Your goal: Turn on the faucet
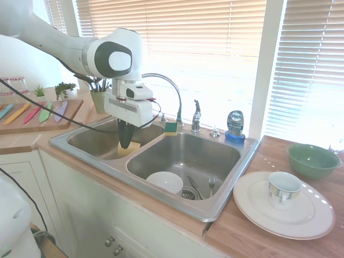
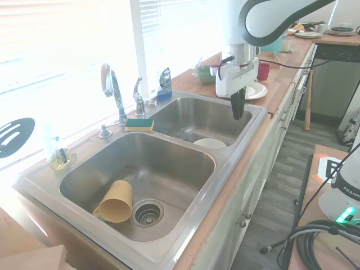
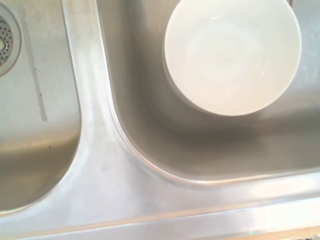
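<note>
The tool hangs over the front part of the double sink, near the divider between the two basins, its fingers pressed together with nothing between them, pointing straight down and well apart from the faucet. That faucet stands at the back rim of the sink by the window, its arched spout rising beside a green and yellow sponge, the blue soap bottle just along the ledge. From the wrist view, a white bowl sits in the basin below.
</note>
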You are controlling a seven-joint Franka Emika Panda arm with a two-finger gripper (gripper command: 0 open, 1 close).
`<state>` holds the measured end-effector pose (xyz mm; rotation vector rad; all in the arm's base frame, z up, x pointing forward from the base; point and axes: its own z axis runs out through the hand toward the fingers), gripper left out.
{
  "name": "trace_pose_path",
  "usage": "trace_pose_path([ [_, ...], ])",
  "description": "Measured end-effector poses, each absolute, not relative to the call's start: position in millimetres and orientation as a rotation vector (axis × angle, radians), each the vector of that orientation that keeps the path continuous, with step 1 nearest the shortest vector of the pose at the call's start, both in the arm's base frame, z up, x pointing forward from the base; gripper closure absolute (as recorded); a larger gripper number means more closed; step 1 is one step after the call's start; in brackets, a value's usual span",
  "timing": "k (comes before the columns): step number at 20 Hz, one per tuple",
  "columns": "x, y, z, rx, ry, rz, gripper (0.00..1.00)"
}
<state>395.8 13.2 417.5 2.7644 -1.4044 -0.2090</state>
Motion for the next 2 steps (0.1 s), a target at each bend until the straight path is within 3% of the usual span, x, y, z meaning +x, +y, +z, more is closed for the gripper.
trace_pose_path([
  [2,395.9,14.3,417.1,2.766,-1.405,-0.212,0.00],
])
